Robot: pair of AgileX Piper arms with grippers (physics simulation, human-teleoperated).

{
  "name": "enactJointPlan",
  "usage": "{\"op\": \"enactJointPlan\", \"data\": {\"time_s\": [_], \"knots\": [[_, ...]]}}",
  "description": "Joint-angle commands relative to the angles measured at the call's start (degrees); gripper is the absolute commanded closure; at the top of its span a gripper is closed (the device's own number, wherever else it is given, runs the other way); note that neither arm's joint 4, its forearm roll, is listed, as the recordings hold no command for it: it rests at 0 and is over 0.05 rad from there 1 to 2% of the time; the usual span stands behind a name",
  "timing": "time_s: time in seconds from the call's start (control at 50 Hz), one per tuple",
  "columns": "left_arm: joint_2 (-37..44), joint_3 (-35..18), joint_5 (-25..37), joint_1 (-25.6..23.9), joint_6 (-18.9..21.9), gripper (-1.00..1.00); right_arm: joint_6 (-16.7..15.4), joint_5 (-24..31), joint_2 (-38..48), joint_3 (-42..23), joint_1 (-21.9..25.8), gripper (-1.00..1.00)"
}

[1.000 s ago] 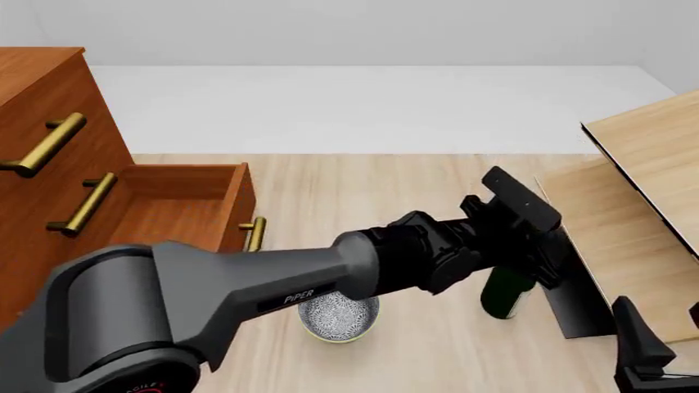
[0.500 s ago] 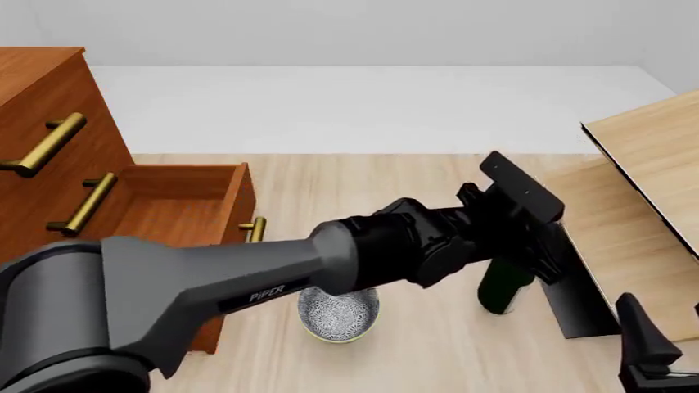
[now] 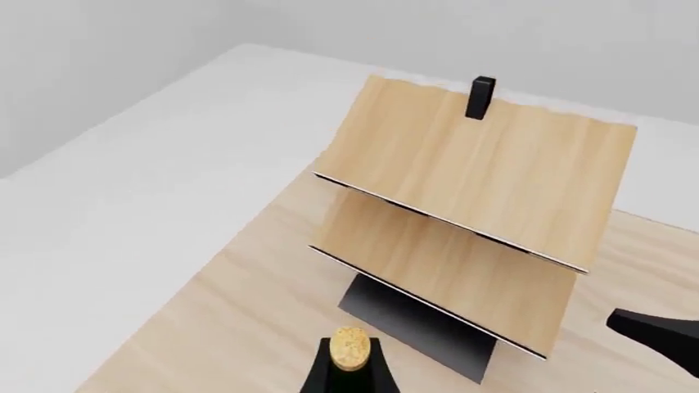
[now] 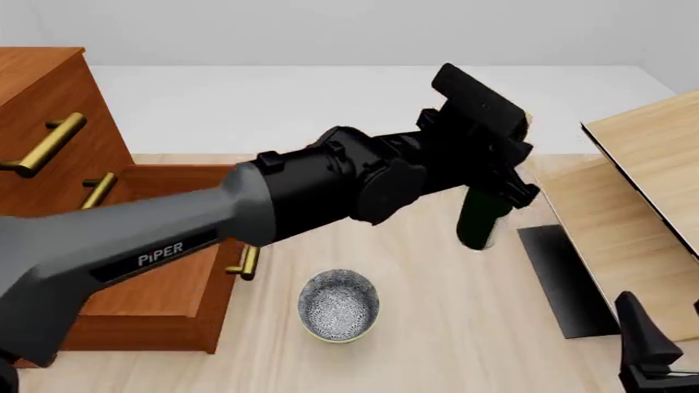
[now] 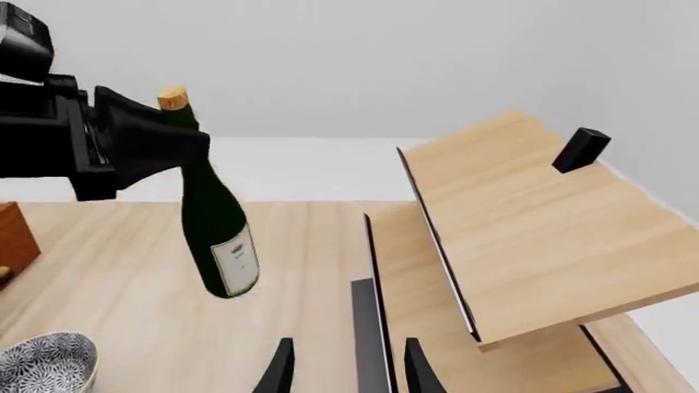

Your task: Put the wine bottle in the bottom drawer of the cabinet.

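Observation:
The wine bottle (image 5: 219, 232), dark green with a tan cork (image 5: 172, 98) and a pale label, hangs slightly tilted above the table. My left gripper (image 5: 175, 139) is shut on its neck. In the front view the left gripper (image 4: 497, 160) hides the neck and only the bottle's lower body (image 4: 477, 219) shows. The cork also shows in the left wrist view (image 3: 351, 348). The bottom drawer (image 4: 164, 237) stands pulled open at the left, below the cabinet (image 4: 44, 155). My right gripper (image 5: 349, 372) is open and empty, low at the front right (image 4: 666, 348).
A patterned grey-white bowl (image 4: 339, 304) sits on the table in front of the drawer and shows in the right wrist view (image 5: 44, 360) too. A pale-wood shelf unit (image 4: 644, 188) on a black base (image 4: 557, 278) stands at the right.
My left gripper has lifted the bottle off the table and carried it up and slightly left, away from the shelf. The right gripper has stayed still.

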Motion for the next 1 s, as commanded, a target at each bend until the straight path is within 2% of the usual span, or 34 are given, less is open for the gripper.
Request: {"op": "enactJointPlan", "data": {"time_s": [0.02, 0.28, 0.56, 0.66, 0.74, 0.84, 0.94, 0.96, 1.0], "knots": [[-7.56, 0.07, 0.29, 3.13, 1.19, 1.00, 0.18, -0.89, 0.00, 0.57, 0.80, -1.00], [-12.90, 0.22, 2.06, 9.25, 1.46, 1.00, 0.16, -2.12, 0.00, 1.66, 1.70, -1.00], [-20.46, 5.34, 1.57, 14.37, 5.72, 1.00, 0.44, -3.36, 0.00, 2.92, 2.26, -1.00], [-23.18, 6.35, 1.75, 17.11, 3.69, 1.00, 0.24, -3.76, 0.00, 3.53, 2.48, -1.00], [-24.64, 7.90, 1.08, 18.18, 5.65, 1.00, 0.31, -3.55, 0.00, 3.21, 2.59, -1.00], [-25.57, 7.04, 2.92, 19.39, 2.67, 1.00, -0.40, -3.32, 0.00, 3.16, 2.77, -1.00], [-27.87, 6.81, 4.90, 20.79, 3.41, 1.00, -0.77, -2.56, 0.00, 2.26, 2.89, -1.00], [-27.07, 6.15, 6.77, 22.73, 6.06, 1.00, -0.75, -2.46, 0.00, 2.06, 2.91, -1.00], [-29.16, 8.02, 5.41, 22.85, 5.60, 1.00, -0.85, -2.40, 0.00, 2.03, 3.04, -1.00]]}}
